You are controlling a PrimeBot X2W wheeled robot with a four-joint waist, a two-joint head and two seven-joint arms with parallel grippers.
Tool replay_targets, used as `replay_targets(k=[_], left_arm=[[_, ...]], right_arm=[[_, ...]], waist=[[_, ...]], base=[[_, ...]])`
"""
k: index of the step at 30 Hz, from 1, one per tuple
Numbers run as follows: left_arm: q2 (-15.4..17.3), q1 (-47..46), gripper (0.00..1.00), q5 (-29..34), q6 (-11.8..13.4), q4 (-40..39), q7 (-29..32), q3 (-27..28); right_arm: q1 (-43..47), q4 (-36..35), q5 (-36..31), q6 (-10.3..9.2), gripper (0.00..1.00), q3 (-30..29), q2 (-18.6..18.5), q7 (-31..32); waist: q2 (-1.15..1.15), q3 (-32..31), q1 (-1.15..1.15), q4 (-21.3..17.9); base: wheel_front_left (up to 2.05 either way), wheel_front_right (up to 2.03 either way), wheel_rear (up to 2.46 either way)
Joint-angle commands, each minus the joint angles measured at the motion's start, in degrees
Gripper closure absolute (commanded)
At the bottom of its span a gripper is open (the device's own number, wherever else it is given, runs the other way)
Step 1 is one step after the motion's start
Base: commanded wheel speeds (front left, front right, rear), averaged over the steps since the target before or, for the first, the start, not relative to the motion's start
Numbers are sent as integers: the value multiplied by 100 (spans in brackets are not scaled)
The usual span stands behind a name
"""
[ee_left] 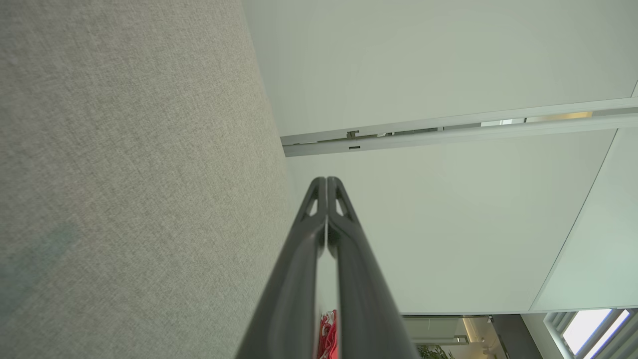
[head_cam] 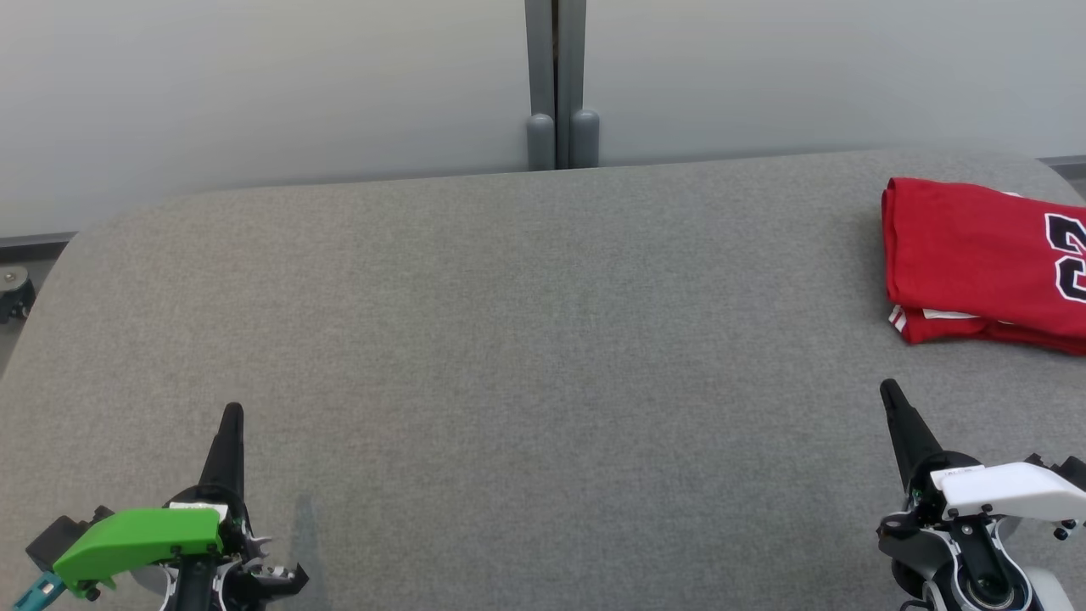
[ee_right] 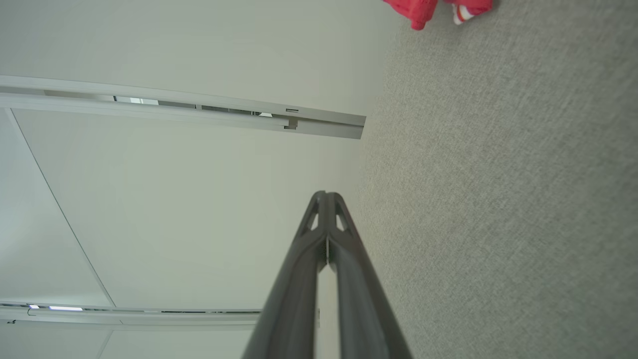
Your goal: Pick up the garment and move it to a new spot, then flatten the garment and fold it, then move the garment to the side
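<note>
The left gripper is kept closed and empty at the grey table's near side, and the right gripper is likewise closed on nothing. At far right the folded red garment is laid; it is judged soft, light and limp, and best pinched at its near folded edge.

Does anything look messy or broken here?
Nothing stands out. The shirt lies folded on the right side of the table, with a white-striped edge peeking out beneath. The left gripper and right gripper are shut, empty and apart from it.
</note>
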Motion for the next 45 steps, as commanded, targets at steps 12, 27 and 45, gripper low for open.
replay_targets(k=[12,27,45], left_arm=[[63,-198,100,-492,22,-51,126,86],[47,-202,100,-609,20,-51,182,112],[25,-203,100,-582,22,-51,204,129]], right_arm=[[-80,-60,550,0,100,-53,-37,148],[-81,-63,708,0,100,-64,-38,194],[-81,-63,708,0,100,-64,-38,194]], waist=[[0,-2,0,-2],[0,-3,0,-2],[0,-3,0,-2]], base=[[0,0,0],[0,0,0],[0,0,0]])
